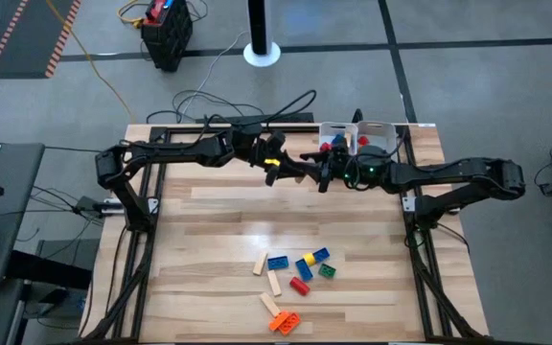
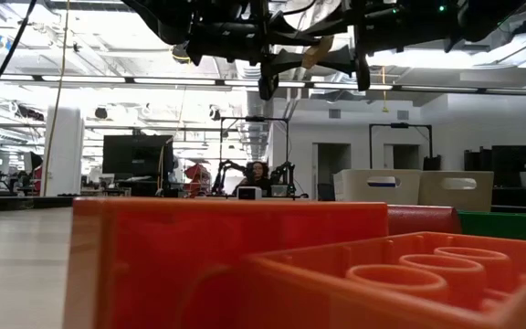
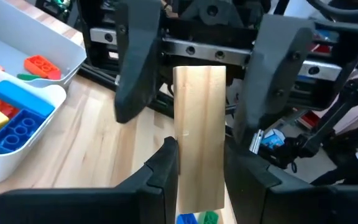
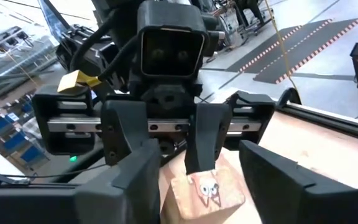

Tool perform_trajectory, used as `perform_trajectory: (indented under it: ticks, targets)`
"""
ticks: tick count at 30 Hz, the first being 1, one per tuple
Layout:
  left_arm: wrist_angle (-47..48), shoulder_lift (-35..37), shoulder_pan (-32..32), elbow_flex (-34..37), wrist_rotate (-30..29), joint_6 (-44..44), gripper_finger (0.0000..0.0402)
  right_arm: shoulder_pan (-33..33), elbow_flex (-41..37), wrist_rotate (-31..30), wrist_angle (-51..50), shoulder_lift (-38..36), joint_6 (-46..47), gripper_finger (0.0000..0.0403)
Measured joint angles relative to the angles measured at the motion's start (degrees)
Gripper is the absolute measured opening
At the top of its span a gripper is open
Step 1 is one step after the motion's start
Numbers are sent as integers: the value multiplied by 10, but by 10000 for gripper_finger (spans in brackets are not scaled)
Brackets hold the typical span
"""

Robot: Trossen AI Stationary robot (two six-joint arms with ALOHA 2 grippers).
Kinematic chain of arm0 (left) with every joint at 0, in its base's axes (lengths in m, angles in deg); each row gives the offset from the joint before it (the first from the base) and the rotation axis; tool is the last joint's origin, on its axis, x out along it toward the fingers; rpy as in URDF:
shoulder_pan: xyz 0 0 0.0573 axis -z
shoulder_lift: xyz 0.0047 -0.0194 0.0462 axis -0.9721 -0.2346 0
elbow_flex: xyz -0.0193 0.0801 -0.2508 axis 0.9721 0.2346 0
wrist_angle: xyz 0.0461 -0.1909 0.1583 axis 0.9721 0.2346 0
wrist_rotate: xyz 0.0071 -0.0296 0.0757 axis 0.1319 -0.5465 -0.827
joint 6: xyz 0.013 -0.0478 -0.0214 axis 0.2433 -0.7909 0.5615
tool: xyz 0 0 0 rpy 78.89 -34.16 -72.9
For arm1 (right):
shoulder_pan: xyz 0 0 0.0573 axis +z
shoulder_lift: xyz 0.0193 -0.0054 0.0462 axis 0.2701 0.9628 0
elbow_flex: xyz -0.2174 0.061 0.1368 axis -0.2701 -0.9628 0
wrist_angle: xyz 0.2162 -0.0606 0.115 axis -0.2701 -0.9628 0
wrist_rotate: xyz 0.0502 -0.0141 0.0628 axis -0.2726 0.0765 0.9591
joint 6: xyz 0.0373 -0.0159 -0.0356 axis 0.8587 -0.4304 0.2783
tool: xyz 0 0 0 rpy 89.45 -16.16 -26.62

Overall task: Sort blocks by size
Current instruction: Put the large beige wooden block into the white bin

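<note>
Mid-handoff: left end effector (image 3: 197, 171) pinches the pale wooden bar (image 3: 199, 137), right end effector (image 4: 201, 177) open around it; near-bench blocks (image 1: 295, 278) remain.

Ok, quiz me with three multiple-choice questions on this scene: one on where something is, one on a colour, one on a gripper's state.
1. Where do the loose blocks lie on the table?
A. Near the front edge, around the middle
B. At the back left corner
C. Inside the white trays

2. What colour is the bar held up between the two arms?
A. Red
B. Pale wood
C. Green

3. How does the left gripper stand?
A. Open and empty
B. Resting on the table
C. Shut on the bar

Answers:
1 A: the high view shows them clustered by the front edge, far from the trays at the back right.
2 B: both wrist views show bare light wood.
3 C: its fingers press the bar's sides, while the right gripper stands open around it.
</note>
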Motion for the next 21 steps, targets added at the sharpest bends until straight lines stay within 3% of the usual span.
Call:
perform_trajectory:
  ticks: [7,13,21]
  targets:
    - [-7,0,0,0,-31,-8,99,0,1,1,0,-2,-30,130]
    - [25,0,1,0,-104,-38,118,-28,1,29,-29,0,-41,129]
    - [114,0,0,0,-148,-83,201,-76,1,98,-131,-19,-46,129]
